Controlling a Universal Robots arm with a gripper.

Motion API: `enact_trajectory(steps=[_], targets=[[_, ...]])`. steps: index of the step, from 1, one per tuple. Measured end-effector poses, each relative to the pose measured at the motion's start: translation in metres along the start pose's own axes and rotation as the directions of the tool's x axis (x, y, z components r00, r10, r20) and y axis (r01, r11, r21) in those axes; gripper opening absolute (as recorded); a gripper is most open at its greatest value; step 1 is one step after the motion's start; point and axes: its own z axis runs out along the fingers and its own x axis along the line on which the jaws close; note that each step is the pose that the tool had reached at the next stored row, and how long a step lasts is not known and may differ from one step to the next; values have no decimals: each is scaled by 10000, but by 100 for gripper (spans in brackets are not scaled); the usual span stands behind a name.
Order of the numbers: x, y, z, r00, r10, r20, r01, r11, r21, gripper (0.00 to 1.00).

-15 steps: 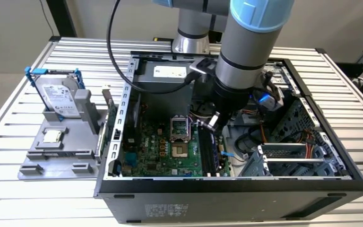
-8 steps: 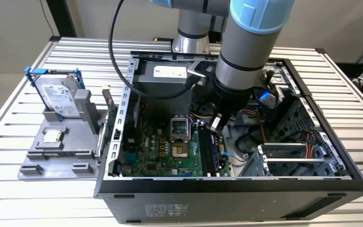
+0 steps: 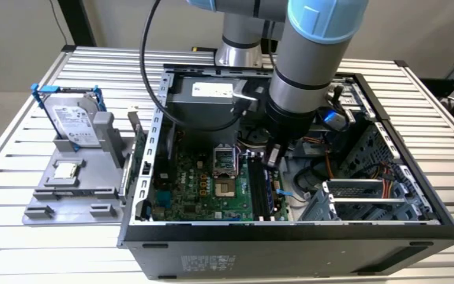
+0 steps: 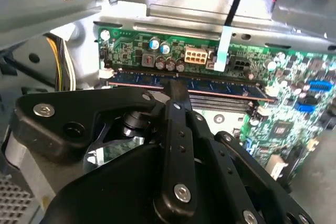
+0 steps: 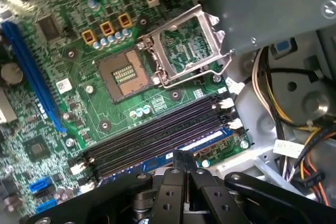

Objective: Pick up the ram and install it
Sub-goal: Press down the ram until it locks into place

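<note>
Here the gripper sits low inside the open computer case, its fingers clenched together and pressing on the top edge of the ram, which stands on edge in the outermost memory slot on the motherboard. Whether the stick is fully seated is hard to judge, since the end latches are partly hidden. Done well, I think, this step wants a straight push with the stick kept square in the slot.
</note>
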Motion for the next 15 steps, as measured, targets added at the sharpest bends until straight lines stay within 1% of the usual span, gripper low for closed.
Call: enact_trajectory(steps=[2,4,6,7,9,11,13,15], targets=[[0,0,1,9993,-371,4,371,9993,-3,0],[0,0,0,9973,-730,7,730,9973,-2,0],[0,-1,0,9940,-1090,15,1090,9940,7,0],[0,-1,0,9918,-1274,18,1274,9919,14,0],[0,0,1,9865,-1635,27,1635,9865,29,0],[0,0,0,9800,-1989,32,1989,9800,41,0],[0,0,0,9721,-2345,36,2345,9721,46,0],[0,0,0,9630,-2696,39,2695,9630,45,0]])
